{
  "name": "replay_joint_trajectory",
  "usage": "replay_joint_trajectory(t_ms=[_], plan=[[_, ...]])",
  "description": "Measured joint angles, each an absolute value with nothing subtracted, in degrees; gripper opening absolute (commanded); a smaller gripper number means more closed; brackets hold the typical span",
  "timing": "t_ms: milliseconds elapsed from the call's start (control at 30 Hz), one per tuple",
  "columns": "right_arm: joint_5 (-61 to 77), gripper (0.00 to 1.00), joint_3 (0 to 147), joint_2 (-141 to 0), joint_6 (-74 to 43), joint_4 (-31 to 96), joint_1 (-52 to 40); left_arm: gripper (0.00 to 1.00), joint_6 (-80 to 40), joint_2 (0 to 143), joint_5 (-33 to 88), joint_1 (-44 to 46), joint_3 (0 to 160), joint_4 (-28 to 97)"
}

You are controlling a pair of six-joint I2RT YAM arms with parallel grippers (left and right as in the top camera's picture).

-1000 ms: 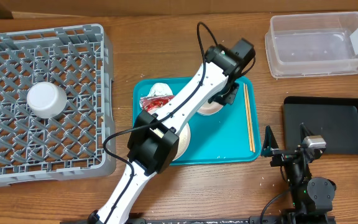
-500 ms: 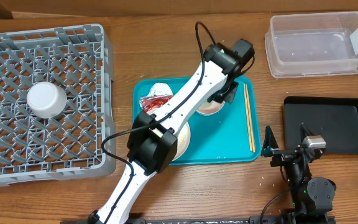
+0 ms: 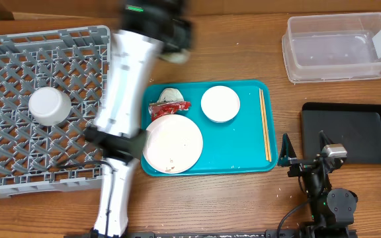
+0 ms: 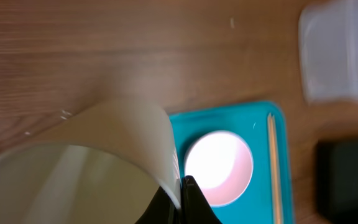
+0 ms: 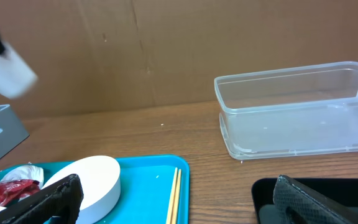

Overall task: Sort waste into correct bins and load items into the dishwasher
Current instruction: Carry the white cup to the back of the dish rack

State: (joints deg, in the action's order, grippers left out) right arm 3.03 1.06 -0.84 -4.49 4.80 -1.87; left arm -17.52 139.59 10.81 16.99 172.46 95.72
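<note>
Dish rack (image 3: 18,152) holds only the small white cup (image 3: 48,106) so far. Teal serving tray (image 3: 243,149) is in full view now that the left arm is off it. Clear tub (image 3: 336,49) and black tray (image 3: 349,132) are both bare, so no waste is sorted yet. White plate (image 3: 172,143) sits on the tray's near-left part, unmoved. Main change: half a second ago the left gripper (image 4: 182,193) was down on the bowls at tray centre. Now it's swung up and left to the far side of the table, motion-blurred, just beside the rack's corner. It's carrying the pale grey bowl (image 4: 73,174), jaws nipped tight on the rim per the wrist view. Pinkish-white bowl (image 3: 220,104) stays behind alone on the tray. My read: pick succeeded and the bowl is in transit to the rack, placement next. Right gripper (image 5: 176,190) is parked near the black tray, jaws wide apart, holding nothing. Red wrapper (image 3: 167,108) and tissue (image 3: 170,94) are bunched at the plate's far edge. Chopsticks (image 3: 264,125) lie along the tray's right side, all untouched.
</note>
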Motion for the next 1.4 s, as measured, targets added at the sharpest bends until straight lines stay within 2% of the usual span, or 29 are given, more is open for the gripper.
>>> replay_joint_trajectory(t_ms=[300,567,700,833,1133,1400], plan=[[3.01,1.00,1.04,-0.84,-4.49,4.78,-1.85,0.04,-8.34,139.61,47.05,-22.70,168.99,91.18],[3.03,1.00,1.06,-0.84,-4.49,4.80,-1.85,0.04,4.60,139.52,69.14,-37.85,151.61,84.29],[3.03,1.00,1.06,-0.84,-4.49,4.78,-1.87,0.04,8.01,139.52,79.70,-41.45,142.63,74.91],[3.03,1.00,1.06,-0.84,-4.47,4.75,-1.87,0.04,9.32,139.55,84.84,-42.48,135.20,66.24],[3.03,1.00,1.04,-0.84,-4.47,4.80,-1.87,0.04,10.13,139.55,88.03,-40.16,127.13,57.69],[3.03,1.00,1.06,-0.84,-4.49,4.75,-1.87,0.04,15.86,139.52,88.53,-35.79,122.67,49.52]])
